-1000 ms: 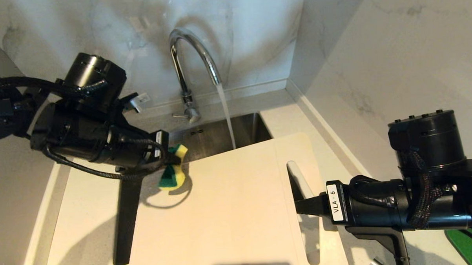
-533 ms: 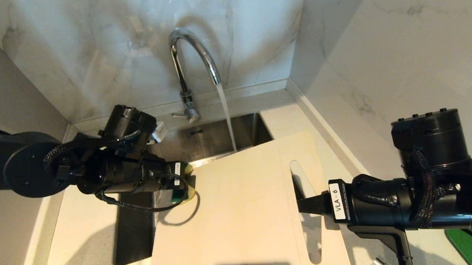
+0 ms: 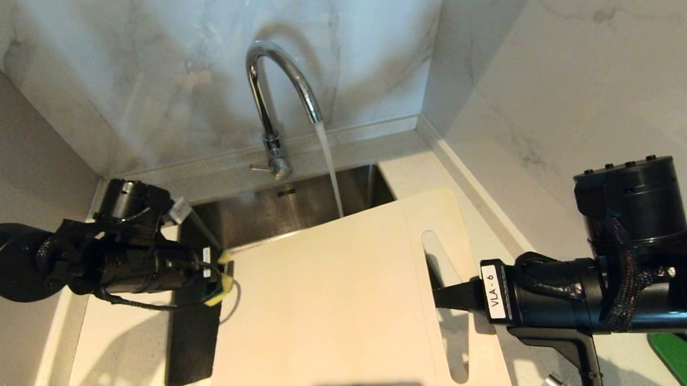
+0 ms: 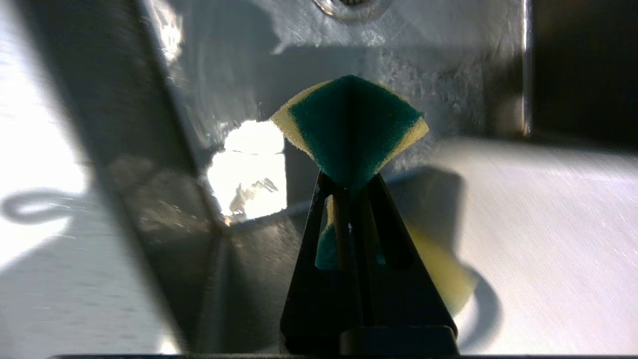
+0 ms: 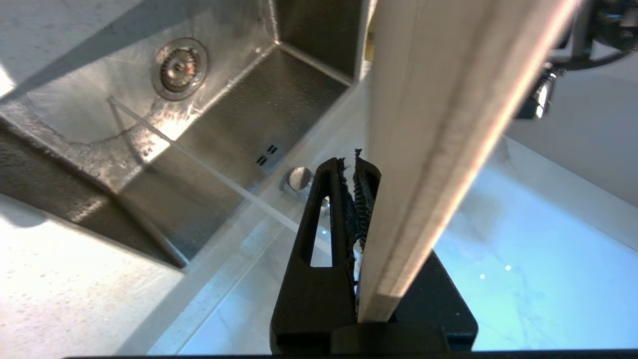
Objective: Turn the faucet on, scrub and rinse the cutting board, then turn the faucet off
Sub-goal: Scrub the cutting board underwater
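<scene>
The chrome faucet (image 3: pixel 277 98) runs, and its stream (image 3: pixel 330 170) falls into the sink just past the far edge of the cutting board (image 3: pixel 336 307). The cream board is held tilted over the sink and counter. My right gripper (image 3: pixel 437 298) is shut on the strip beside its handle slot (image 3: pixel 437 269); the right wrist view shows the board's edge (image 5: pixel 448 124) clamped in that gripper (image 5: pixel 356 167). My left gripper (image 3: pixel 218 274) is shut on a green and yellow sponge (image 3: pixel 225 284) at the board's left edge. In the left wrist view the folded sponge (image 4: pixel 351 129) sticks out past the gripper (image 4: pixel 349 182).
The steel sink (image 3: pixel 253 213) lies below, its drain (image 5: pixel 179 67) wet. The sink's shaded inside shows left of the board. A green thing (image 3: pixel 680 358) sits at the lower right. Marble walls close in behind and on the right.
My left arm has dropped and pulled the sponge leftward across the board to its left edge. The board's left edge now uncovers more of the sink. The right gripper has stayed put.
</scene>
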You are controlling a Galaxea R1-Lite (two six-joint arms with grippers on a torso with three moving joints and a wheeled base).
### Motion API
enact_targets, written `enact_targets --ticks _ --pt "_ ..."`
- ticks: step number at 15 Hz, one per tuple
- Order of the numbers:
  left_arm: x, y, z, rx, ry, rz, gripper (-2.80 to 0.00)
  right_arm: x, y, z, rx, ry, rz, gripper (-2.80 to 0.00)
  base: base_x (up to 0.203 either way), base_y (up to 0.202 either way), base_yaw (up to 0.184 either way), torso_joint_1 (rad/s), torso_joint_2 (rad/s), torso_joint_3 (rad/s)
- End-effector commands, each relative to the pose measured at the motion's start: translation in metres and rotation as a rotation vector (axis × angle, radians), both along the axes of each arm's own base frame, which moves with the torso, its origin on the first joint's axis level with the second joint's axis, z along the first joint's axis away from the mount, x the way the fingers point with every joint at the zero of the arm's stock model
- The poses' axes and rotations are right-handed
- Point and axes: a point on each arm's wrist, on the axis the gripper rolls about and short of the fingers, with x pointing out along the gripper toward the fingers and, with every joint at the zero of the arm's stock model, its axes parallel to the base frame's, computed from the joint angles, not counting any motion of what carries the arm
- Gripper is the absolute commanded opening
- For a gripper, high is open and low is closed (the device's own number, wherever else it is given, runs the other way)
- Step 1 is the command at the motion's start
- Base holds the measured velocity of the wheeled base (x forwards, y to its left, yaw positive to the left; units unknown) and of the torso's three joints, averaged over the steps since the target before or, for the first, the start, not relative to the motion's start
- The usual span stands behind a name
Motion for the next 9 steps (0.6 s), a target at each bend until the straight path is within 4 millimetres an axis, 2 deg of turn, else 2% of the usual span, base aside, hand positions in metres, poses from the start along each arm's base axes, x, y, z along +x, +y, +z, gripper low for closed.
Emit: enact_targets --ticks 1,3,6,7,9 --pt "-0.004 0.021 0.028 -0.051 -0.075 0.026 -2.8 0.0 0.0 0.0 -0.005 -0.01 0.007 -2.8 0.0 0.0 0.0 0.0 0.0 0.0" --pt "-0.011 0.024 0.057 -0.073 -0.125 0.022 -2.8 0.0 0.0 0.0 -0.005 -0.01 0.007 -2.8 0.0 0.0 0.0 0.0 0.0 0.0" --pt "-0.03 0.025 0.112 -0.113 -0.181 -0.001 -2.8 0.0 0.0 0.0 -0.005 -0.012 0.007 -2.8 0.0 0.0 0.0 0.0 0.0 0.0" --pt "-0.04 0.022 0.129 -0.127 -0.19 -0.019 -2.8 0.0 0.0 0.0 -0.005 -0.011 0.007 -2.8 0.0 0.0 0.0 0.0 0.0 0.0" --pt "-0.063 0.004 0.145 -0.141 -0.153 -0.1 -2.8 0.0 0.0 0.001 -0.004 -0.014 0.006 -2.8 0.0 0.0 0.0 0.0 0.0 0.0"
